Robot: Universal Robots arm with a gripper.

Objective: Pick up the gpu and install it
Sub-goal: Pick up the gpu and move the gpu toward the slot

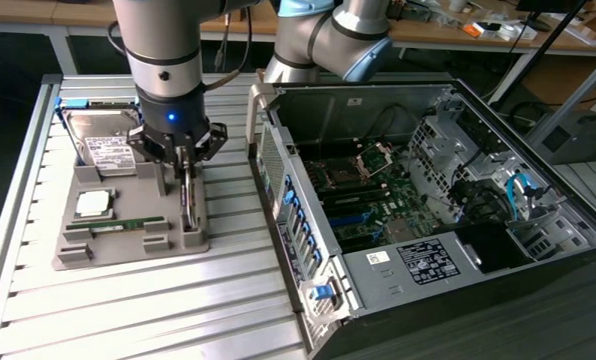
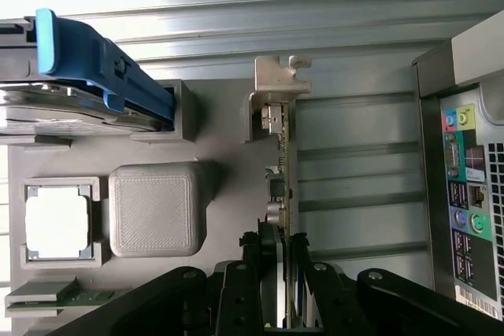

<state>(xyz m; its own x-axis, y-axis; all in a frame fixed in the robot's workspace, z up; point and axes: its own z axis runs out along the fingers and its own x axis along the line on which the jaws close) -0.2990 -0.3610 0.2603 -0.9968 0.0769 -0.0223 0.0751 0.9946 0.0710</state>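
Grey tray's [image 1: 127,251] hard drive [image 1: 103,139], processor [image 1: 93,202], memory stick [image 1: 118,223] beside upright gpu [image 2: 279,163]

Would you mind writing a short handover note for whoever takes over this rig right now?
Gripper: shut on the graphics card, with one finger on each side of it.
Graphics card: stands on edge in its slot in the grey holder on the slatted table, metal bracket end away from the gripper. The open computer case lies beside the holder, on the exterior view's right.
Done: the arm has reached the card and gripped it.
Left: the card is not yet lifted out of the holder and not yet installed in the case.
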